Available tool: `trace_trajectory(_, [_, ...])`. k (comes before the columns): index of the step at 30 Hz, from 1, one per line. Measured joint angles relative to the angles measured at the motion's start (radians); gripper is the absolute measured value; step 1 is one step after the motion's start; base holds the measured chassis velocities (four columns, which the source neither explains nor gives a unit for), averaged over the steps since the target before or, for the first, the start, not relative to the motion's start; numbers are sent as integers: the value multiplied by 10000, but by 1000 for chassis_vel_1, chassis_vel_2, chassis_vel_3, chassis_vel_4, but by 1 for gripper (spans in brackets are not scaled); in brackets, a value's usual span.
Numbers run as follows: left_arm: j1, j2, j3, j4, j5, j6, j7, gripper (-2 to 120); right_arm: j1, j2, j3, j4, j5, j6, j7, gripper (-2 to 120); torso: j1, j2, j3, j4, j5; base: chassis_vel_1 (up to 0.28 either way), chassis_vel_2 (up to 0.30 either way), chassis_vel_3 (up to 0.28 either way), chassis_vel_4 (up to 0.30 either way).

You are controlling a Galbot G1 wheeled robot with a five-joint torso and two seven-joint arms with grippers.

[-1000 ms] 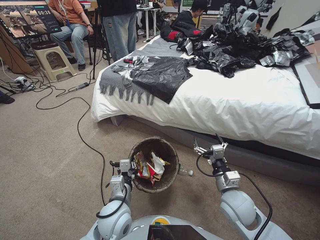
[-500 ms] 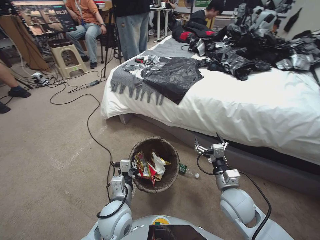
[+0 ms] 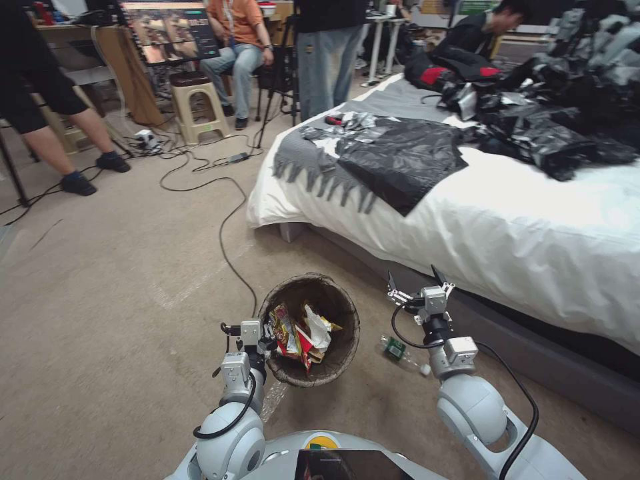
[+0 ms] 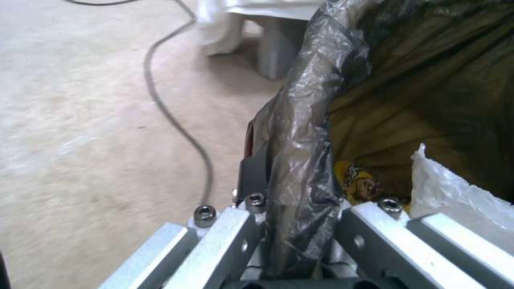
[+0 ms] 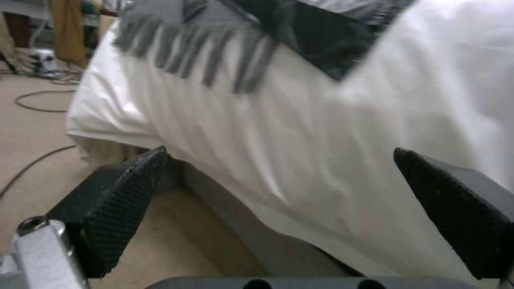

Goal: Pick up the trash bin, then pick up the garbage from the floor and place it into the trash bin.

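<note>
1. The beige carpet floor (image 3: pixel 120 280) carries a clear green-labelled bottle (image 3: pixel 399 351), lying near, right of centre.
2. A black cable (image 3: pixel 223 227) snakes across the floor from the far left.
3. At right, the white bed (image 3: pixel 520 227) bears a grey fringed blanket (image 3: pixel 313 163), a black plastic sheet (image 3: pixel 407 157) and, farther back, a heap of black and silver sheets (image 3: pixel 560 120).

This looks like a bedroom set up inside a robot test room. A big bed (image 3: pixel 520 220) with white sheets stands on the right on a tan carpet floor (image 3: pixel 100 300). Far off on the left are a screen (image 3: pixel 170 30), a stool (image 3: pixel 193 100) and cables (image 3: pixel 227 193) on the floor.
</note>
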Motion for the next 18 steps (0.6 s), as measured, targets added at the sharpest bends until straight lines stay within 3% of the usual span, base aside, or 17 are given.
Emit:
trace_trajectory(6, [20, -12, -19, -3, 161, -20, 9, 0, 71, 9, -40, -68, -11, -81, 110, 100, 0, 0, 0, 2, 1, 80, 82, 88, 88])
trace_trajectory(18, [32, -56, -29, 28, 319, -32, 34, 0, 336, -410, 76, -356, 383, -513, 220, 100, 0, 0, 0, -5, 1, 0, 0, 0, 0])
